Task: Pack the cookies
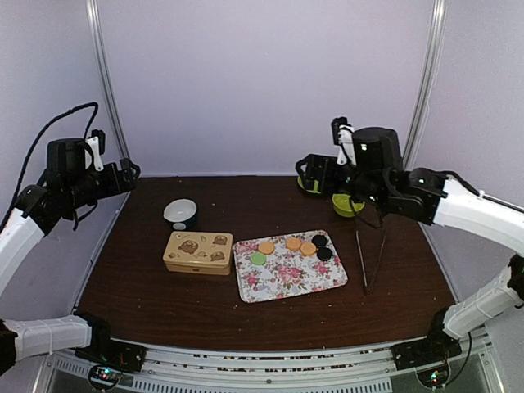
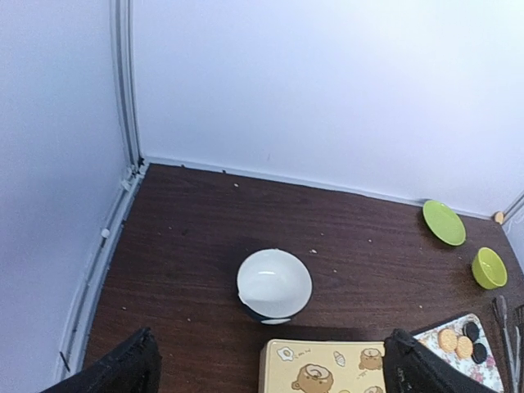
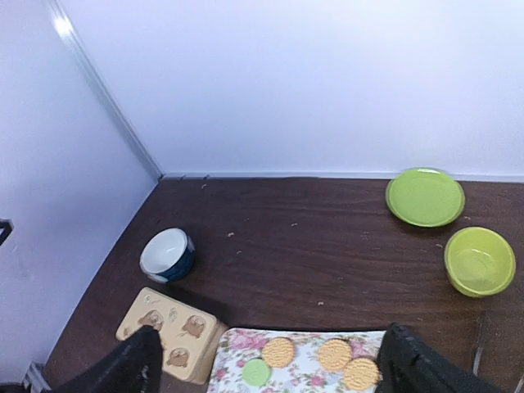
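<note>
Since the cookies (image 1: 293, 243) lie flat in a loose row along the far edge of the flowered tray (image 1: 295, 280), and the row runs left to right across the counter (image 1: 164, 303), the coming move turns on which arm is closer to them. I count three orange-yellow ones, one light green one and two black ones. The tray sits a little to the right of the counter's middle. Just beside it on the left stands a cream tin (image 1: 197, 251) with bear pictures, its lid on. Thin tongs (image 1: 370, 258) lie to the right of the tray, apart from it.

The right pincer (image 3: 270, 329) is the nearer one, in my judgement. It hangs high over the far right part of the counter, with its fingers wide apart and nothing between them. In its own view the cookies appear low, between the two fingers, so they lie below it and toward the near edge.

The left pincer (image 2: 270, 333) hovers high over the far left side, also wide apart and empty. Under it are a white bowl (image 2: 274, 283) and the tin. The cookies are well off to its right, seen only at the corner of its view. The left arm therefore seems better placed for the tin, and the right one for the cookies.
</note>
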{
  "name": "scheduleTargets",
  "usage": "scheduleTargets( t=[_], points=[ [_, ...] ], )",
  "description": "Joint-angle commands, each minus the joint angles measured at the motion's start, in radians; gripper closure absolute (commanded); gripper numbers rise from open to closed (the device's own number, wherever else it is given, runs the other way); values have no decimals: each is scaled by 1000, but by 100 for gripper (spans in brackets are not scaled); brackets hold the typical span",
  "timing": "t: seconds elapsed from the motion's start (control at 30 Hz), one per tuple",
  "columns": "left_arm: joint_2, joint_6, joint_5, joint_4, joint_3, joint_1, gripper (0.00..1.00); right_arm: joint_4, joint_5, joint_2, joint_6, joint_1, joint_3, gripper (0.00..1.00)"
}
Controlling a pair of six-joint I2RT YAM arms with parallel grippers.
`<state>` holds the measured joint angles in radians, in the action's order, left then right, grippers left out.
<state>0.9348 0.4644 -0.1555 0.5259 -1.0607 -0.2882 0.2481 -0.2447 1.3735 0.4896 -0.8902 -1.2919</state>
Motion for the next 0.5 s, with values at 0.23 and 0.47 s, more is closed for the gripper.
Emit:
scheduleTargets(
  t=[0.23,0.47],
  points=[
    [-15,-157,-154,-90,106,-3,2,-131,-356,-382,-32,156,495,0],
    [-27,-136,-147,-137,179,-3,2,-40,-331,-358,8,213,485,0]
  ],
)
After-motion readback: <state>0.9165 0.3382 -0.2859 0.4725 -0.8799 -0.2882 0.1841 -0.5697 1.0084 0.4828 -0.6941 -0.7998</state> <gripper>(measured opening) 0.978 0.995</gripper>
